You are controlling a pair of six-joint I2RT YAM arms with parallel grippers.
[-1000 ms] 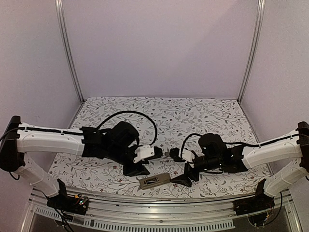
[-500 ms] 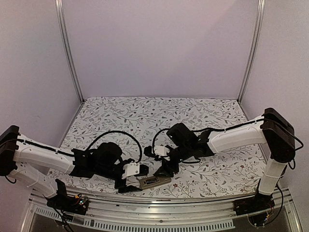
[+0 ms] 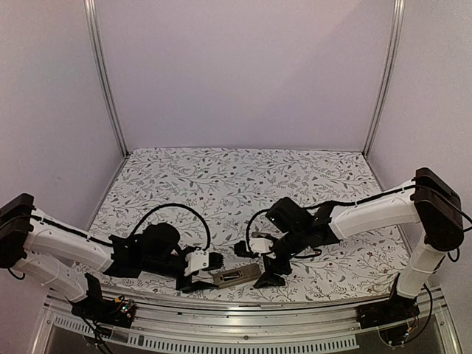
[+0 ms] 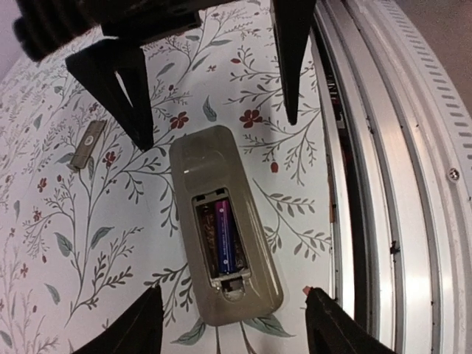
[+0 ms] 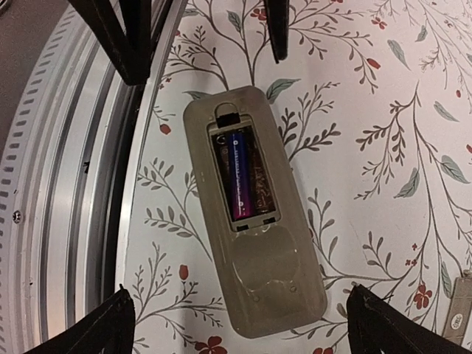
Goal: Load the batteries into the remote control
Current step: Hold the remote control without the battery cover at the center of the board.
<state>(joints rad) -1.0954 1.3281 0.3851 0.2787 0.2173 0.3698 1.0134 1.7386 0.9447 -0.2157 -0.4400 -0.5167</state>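
In the top view, the remote control (image 3: 236, 276) lies back-up on the flowered table (image 3: 221, 177), close to its near edge. The left gripper (image 3: 210, 267) and the right gripper (image 3: 258, 264) sit low at either end of it. Their jaws are too small there to judge.

The left wrist view shows the left gripper's fingers (image 4: 140, 328) spread wide either side of the remote's near end, touching nothing and holding nothing. The open recess (image 4: 220, 240) holds a purple cell (image 4: 227, 234). The bay beside it shows something brownish, and whether that is the second of the batteries or bare contacts cannot be told. A small tan strip (image 4: 87, 144), probably the cover, lies well apart on the cloth.

In the right wrist view the right gripper is likewise spread wide and empty, with the remote's far end between its fingers.

The remote looks light, stiff and smooth, so it may slide on the cloth. It is best pinched across its long side edges, clear of the recess. The cells are small and round and would roll, so a grip across the middle suits them.
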